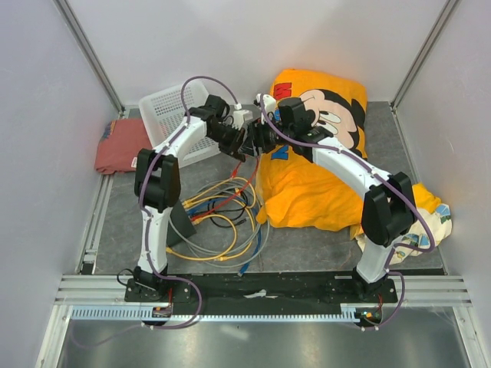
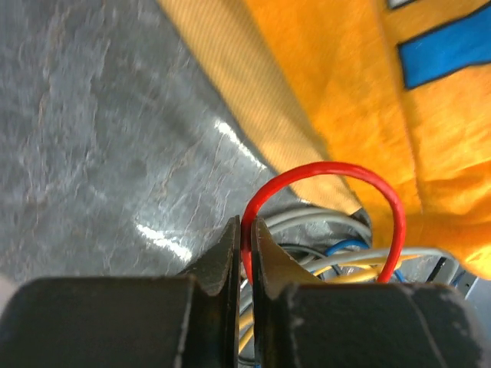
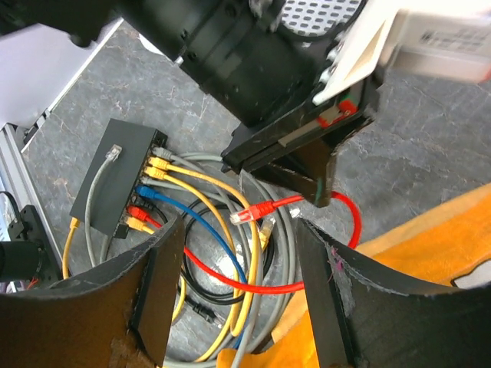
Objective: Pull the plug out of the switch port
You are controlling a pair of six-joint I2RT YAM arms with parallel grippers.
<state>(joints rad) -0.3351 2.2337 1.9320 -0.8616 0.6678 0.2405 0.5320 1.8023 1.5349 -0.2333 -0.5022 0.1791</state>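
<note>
Left end effector (image 2: 245,231) is clamped tight on the red cable (image 2: 330,170), its two dark, scuffed fingers (image 2: 224,261) pressed together with the glossy round cord pinched between them and arching in a smooth loop above. In the right wrist view the cable's end shows: a red plug (image 3: 247,215) with a clear tip, hanging free in the middle of the frame, just beside the left arm's fingers and touching no socket. The right end effector (image 3: 238,230) stands wide apart, its rough black fingers rising from the bottom of the frame on either side of that plug, gripping nothing. The switch (image 3: 134,169), a flat matte-black box, lies on the bench (image 2: 92,138) at the left of that view, well apart from the loose plug. Along its right edge runs a row of sockets holding yellow, blue and red plugs. A tangle of cables (image 3: 230,307) coils beside it on the mottled grey, stone-like surface. The ribbed yellow cloth (image 2: 345,77) fills the upper right of the left wrist view.
</note>
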